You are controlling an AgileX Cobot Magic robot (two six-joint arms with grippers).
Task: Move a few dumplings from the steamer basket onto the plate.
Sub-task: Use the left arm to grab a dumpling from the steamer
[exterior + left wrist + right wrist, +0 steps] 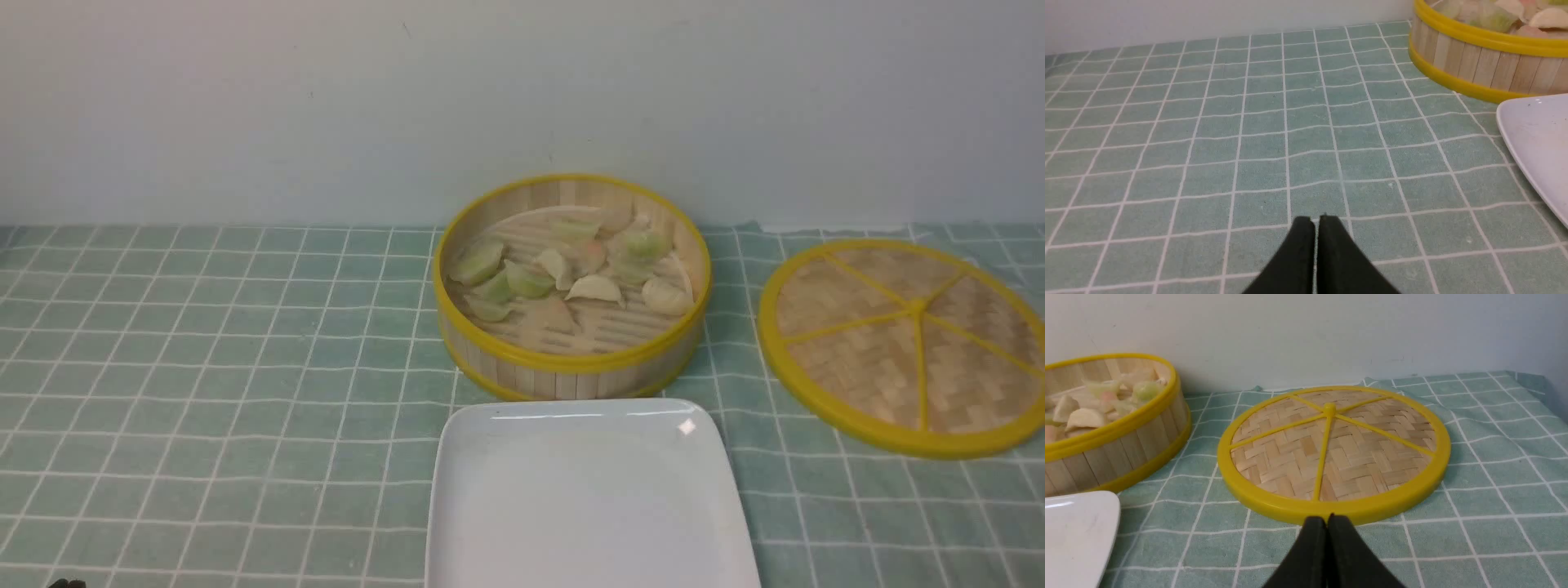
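The surface [245, 367] bears the lid [865, 343], the plate [584, 498] and the basket [571, 367]. The basket stands just behind the plate, left of the lid. Dumplings [595, 288] lie inside the basket. The left pincer [1316, 222] and right pincer [1329, 520] are closed, holding nothing.

Pale green, cream-white and faint pink are shown by the dumplings [594, 287]. The basket [571, 359] is trimmed with 2 yellow rims, and its pale tan wall is striped with upright slats. The plate [588, 498] is coloured plain glossy white. The disc [1290, 457] is edged in yellow, crossed by 5 yellow spokes and patterned with a tan and brown weave. The grey-green cloth [1257, 163] is checked with white lines. The wall [326, 106] is coloured pale grey. Both grippers, left [1316, 222] and right [1329, 520], are coloured black.
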